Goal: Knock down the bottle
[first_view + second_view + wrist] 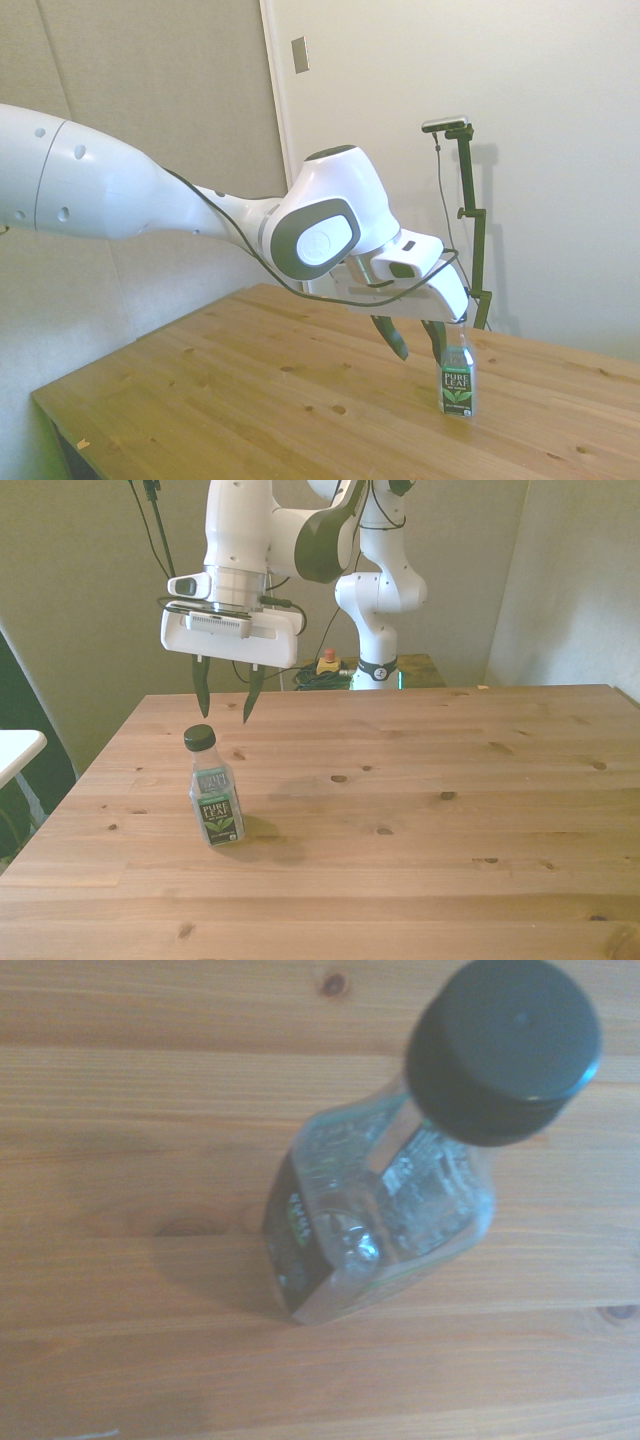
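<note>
The side view is taken from off one side of the table, at middle range. The front view is taken across it, facing the arm. The wrist view is aimed steeply down, close. The bottle is shared by all three.

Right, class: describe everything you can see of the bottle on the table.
The bottle is small, clear plastic with a dark green cap and a dark label reading PURE LEAF. It looks empty and stands upright on the wooden table, toward the front view's left. Nothing but the table touches it. The pincer hangs open just above and behind the cap, not touching it.
</note>
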`<state>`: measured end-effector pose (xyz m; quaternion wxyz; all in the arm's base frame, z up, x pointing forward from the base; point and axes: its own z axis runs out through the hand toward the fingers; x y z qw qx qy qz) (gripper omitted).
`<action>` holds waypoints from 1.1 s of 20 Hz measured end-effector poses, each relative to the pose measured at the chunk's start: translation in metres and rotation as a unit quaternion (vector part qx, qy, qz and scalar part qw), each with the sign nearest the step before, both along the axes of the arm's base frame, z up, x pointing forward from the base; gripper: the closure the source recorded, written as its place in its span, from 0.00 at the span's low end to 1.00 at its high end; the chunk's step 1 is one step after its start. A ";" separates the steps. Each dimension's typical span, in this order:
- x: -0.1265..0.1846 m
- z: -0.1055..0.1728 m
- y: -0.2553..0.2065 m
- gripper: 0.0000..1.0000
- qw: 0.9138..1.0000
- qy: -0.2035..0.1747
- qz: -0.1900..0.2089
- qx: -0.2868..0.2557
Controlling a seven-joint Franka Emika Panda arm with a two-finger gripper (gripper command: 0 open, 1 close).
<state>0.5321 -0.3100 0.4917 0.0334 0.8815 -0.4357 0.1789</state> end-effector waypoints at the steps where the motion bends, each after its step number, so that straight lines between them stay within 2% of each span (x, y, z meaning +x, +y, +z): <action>1: 0.002 0.001 -0.005 1.00 1.000 -0.003 -0.004 0.000; 10: 0.035 -0.009 -0.023 1.00 1.000 -0.010 -0.021 -0.001; 16: 0.049 0.000 -0.023 1.00 0.999 -0.029 -0.045 0.004; 22: 0.076 0.009 -0.003 1.00 0.996 -0.051 -0.068 0.016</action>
